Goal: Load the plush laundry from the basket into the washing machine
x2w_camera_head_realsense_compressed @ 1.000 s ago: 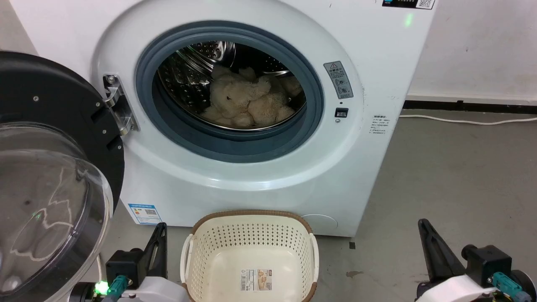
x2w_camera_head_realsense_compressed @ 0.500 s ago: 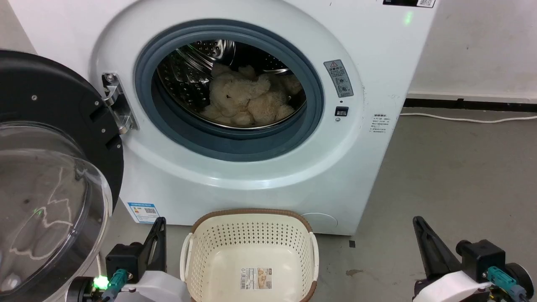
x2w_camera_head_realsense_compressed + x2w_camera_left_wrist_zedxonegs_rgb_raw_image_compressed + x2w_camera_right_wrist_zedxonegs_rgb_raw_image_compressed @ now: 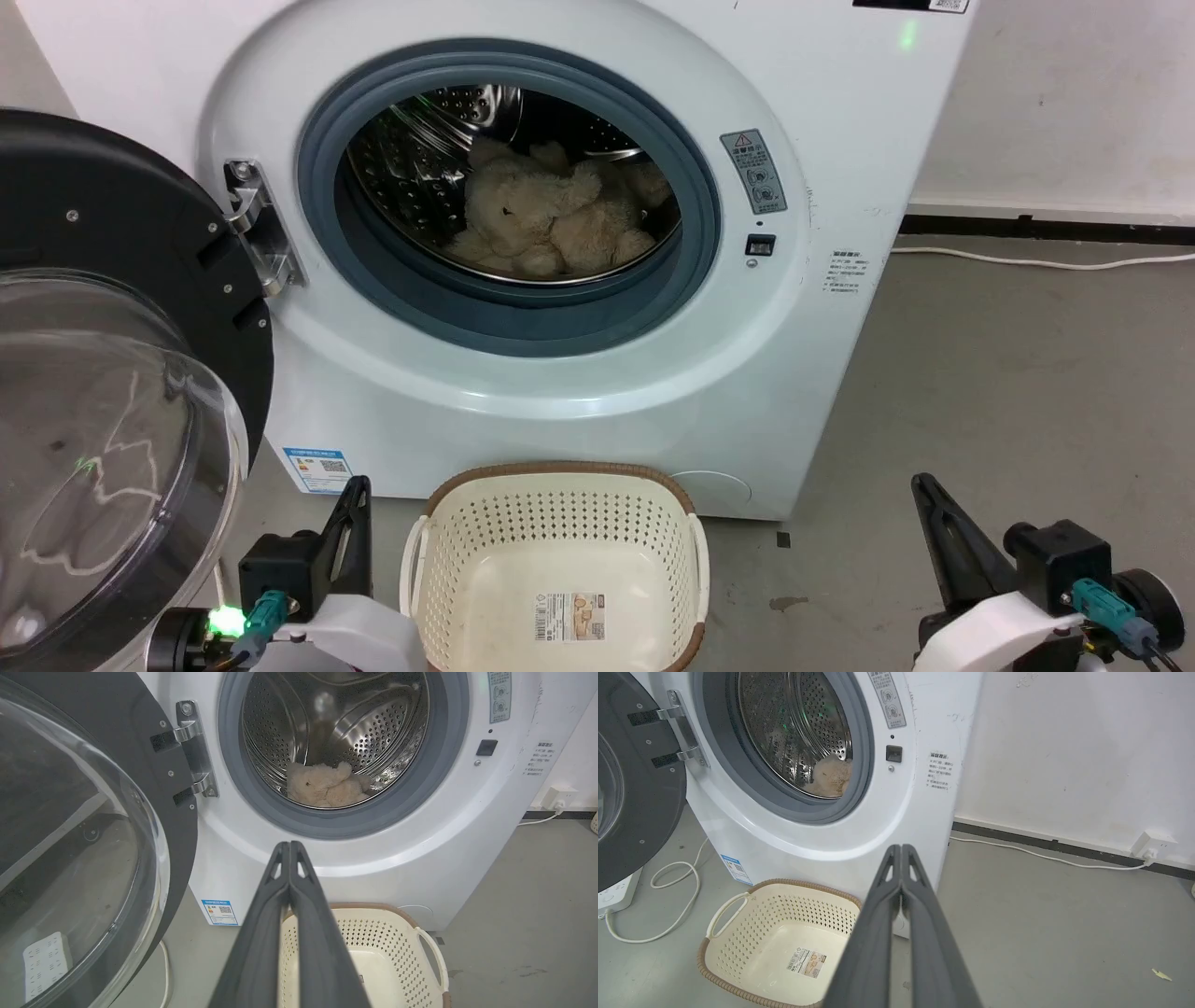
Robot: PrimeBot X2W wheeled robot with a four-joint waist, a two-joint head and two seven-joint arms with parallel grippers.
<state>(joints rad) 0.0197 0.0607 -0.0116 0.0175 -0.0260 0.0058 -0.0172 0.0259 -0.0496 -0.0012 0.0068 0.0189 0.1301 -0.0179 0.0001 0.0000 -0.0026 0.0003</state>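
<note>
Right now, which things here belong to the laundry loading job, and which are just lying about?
For the job: plush laundry, in the drum; basket, empty; washing machine, door open.
Lying about: floor cable; power strip; wall socket.

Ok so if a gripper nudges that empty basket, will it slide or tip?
The basket is empty perforated plastic, so probably light and likely to slide on the smooth floor. Its wide, low shape suggests skidding rather than tipping.

I see my left gripper [image 3: 358, 487] low at the left, its two dark fingers pressed together, pointing up. My right gripper [image 3: 922, 483] sits low at the right, fingers pressed together too.
</note>
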